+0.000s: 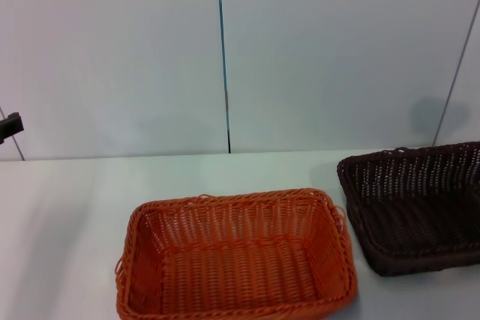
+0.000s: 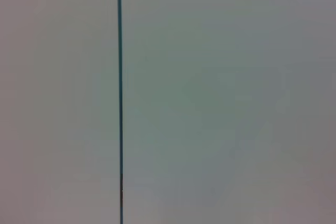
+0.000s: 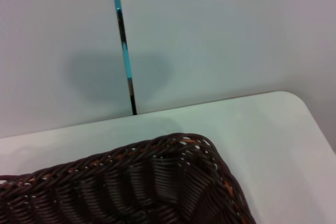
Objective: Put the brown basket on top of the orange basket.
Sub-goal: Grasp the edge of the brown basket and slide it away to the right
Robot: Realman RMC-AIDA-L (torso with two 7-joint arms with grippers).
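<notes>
The orange basket (image 1: 236, 256) sits open side up on the white table at the front centre of the head view. The brown basket (image 1: 416, 207) is to its right, apart from it and cut off by the right edge of the view. Its braided rim and one corner (image 3: 157, 182) fill the lower part of the right wrist view, close to that camera. Neither gripper's fingers show in either wrist view. The left wrist view shows only the wall.
The white table (image 1: 67, 215) runs back to a pale wall with a thin blue vertical seam (image 1: 223, 58). A rounded table corner (image 3: 294, 103) lies just beyond the brown basket. A small dark part (image 1: 9, 125) pokes in at the left edge of the head view.
</notes>
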